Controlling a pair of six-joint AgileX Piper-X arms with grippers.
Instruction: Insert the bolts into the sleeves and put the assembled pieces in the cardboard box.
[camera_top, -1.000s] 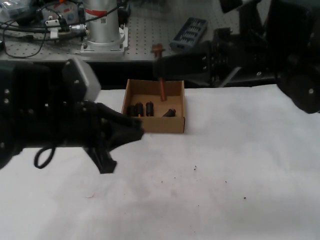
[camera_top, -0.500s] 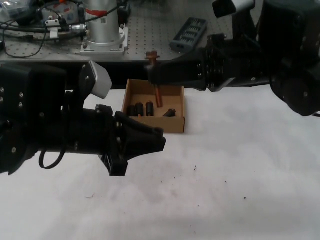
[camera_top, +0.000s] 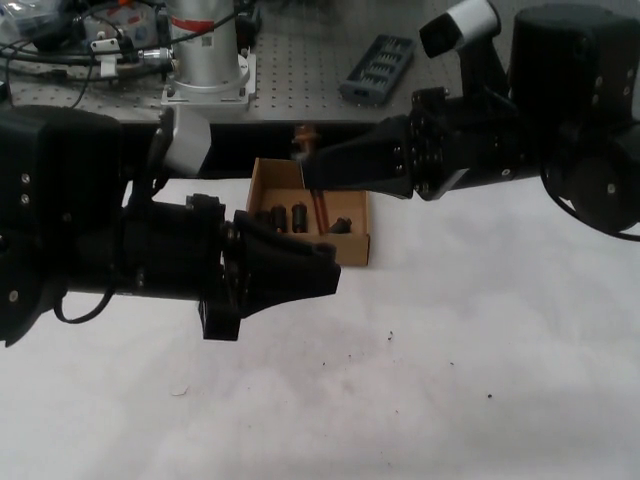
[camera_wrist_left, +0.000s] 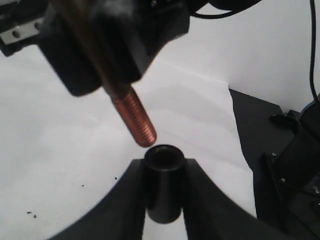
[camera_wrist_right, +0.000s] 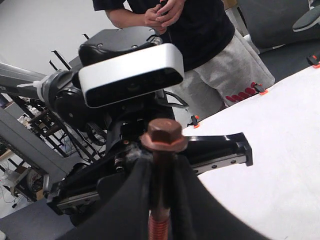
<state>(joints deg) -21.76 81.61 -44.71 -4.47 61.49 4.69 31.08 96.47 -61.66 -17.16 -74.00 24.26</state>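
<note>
The bolt (camera_wrist_left: 135, 117) poised above the sleeve (camera_wrist_left: 162, 190) mouth
The left claw (camera_top: 326, 274) clamps the sleeve upright, so the right claw (camera_top: 308, 170) — clamped on the bolt — can lower it in, near the worktop's (camera_top: 450, 330) far edge.

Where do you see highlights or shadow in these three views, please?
High view: the white bench is bright, with only soft shadows. Left wrist view: light catches the bolt threads; the sleeve bore is dark. Right wrist view: the bolt head gleams softly.
</note>
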